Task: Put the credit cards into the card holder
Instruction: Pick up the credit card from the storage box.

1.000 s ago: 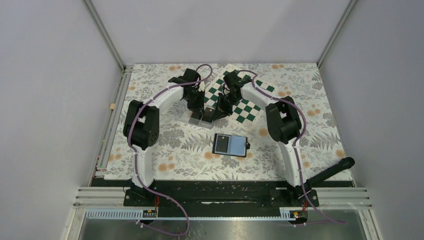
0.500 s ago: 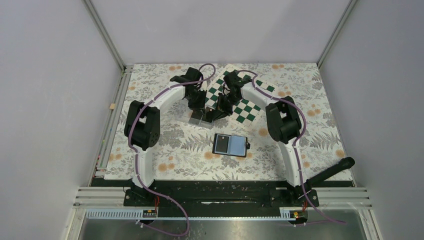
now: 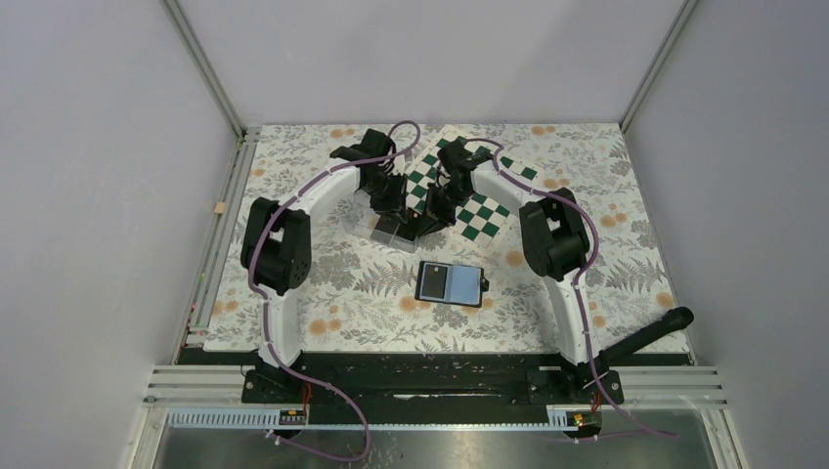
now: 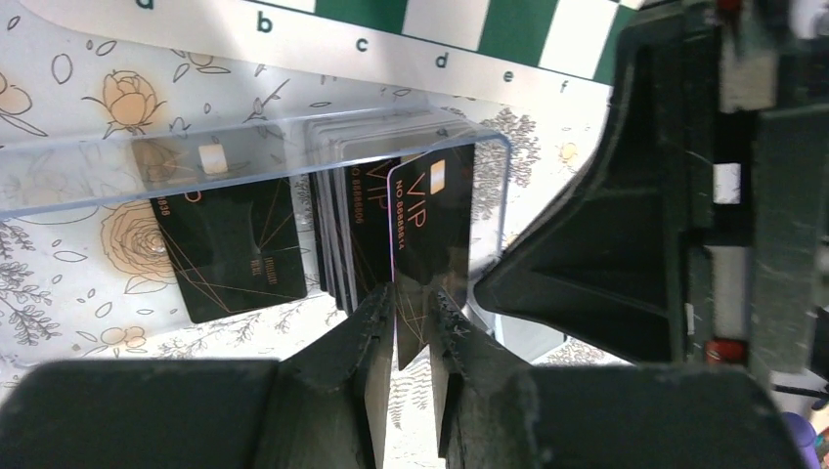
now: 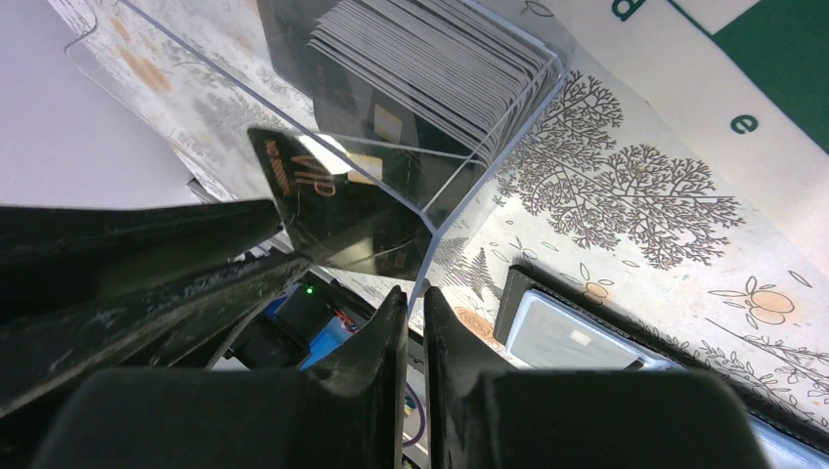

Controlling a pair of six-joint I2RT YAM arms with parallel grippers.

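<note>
The left gripper point(image 4: 411, 298) straddles the short lower edge of one black card point(image 4: 430, 215), its fingers a narrow way apart. I cannot tell whether they pinch the card or only bracket it. The right gripper point(image 5: 415, 298) is closed to a thin slit on the corner wall of the clear box point(image 4: 244, 156), apparently steadying it.

The card stands on edge at the right end of the box, in the centre of the left wrist view. Its long axis runs from the fingers at the bottom towards the top of the frame, leaning slightly right, with the chip end uppermost. The stack of cards point(image 4: 337, 205) sits just to its left. The card holder point(image 3: 450, 283) lies open on the table point(image 3: 323, 293), low in the centre of the top view and apart from the box.

If the hold is loose, the card may slip or twist, since only its short edge sits between the fingers. A neighbouring card could drag along with it. The card's corner could catch the box wall and tip the box if the right gripper's hold gives.
</note>
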